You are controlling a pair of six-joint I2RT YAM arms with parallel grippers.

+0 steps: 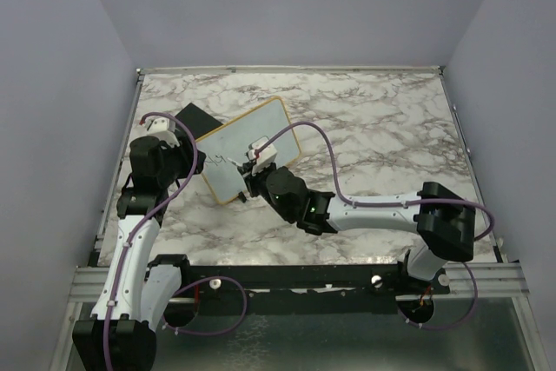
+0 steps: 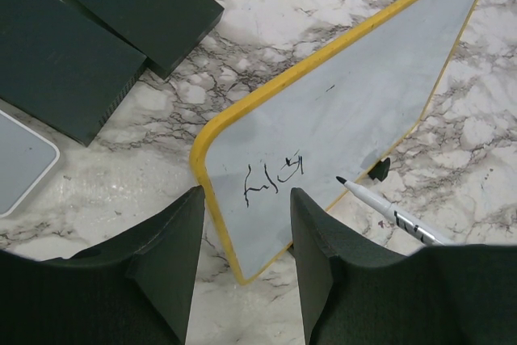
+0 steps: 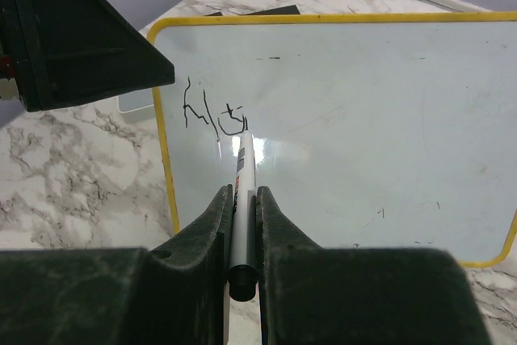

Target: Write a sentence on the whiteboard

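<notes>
**Marker at the board, two scrawls down**

Top: the whiteboard [image 1: 246,149], yellow-framed, lies askew on the table [image 1: 382,145], left of centre.
Left wrist: the left gripper [image 2: 246,193] hangs half open over its corner, holding nothing. The sentence [image 2: 275,175] is two dark scrawls.
Right wrist: the right gripper [image 3: 242,195] pinches the marker [image 3: 242,163], tip beside the scrawls.

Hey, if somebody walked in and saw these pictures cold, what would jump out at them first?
The yellow-framed whiteboard sits left of centre on the marble table, with only a few scrawled marks near one end. The right gripper pinches a marker whose tip is at those marks. The left gripper has its jaws apart at the board's corner.
</notes>
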